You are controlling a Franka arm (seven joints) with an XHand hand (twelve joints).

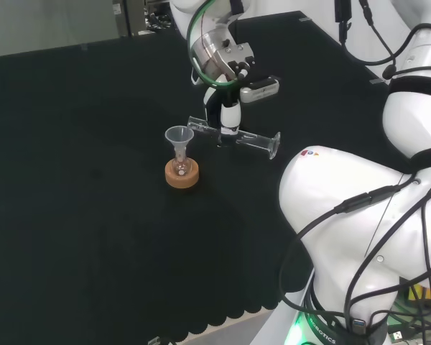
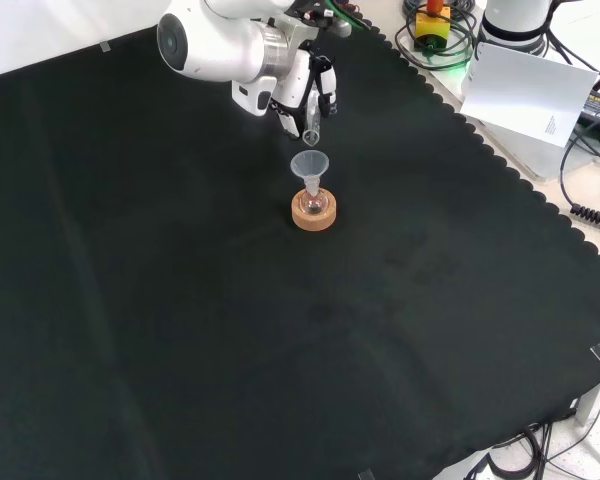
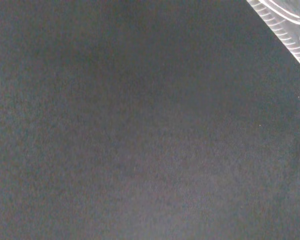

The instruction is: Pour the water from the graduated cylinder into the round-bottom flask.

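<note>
Clear glass cylinder (image 1: 233, 136) held across the middle in the hand (image 1: 230, 115), fingers curled round it, tipped almost level above the cloth (image 1: 79, 180). Mouth end set just beside the funnel (image 1: 179, 136) standing in the flask (image 1: 180, 169) on its cork ring (image 1: 182, 176). Pouring step judged under way or about to begin; next, likely more tilt with the lip kept over the funnel. Seen end-on from the front, foot hidden; side-on and full length from the head view. Printed marks plain at the wrist (image 3: 290, 35). Water not made out.
</note>
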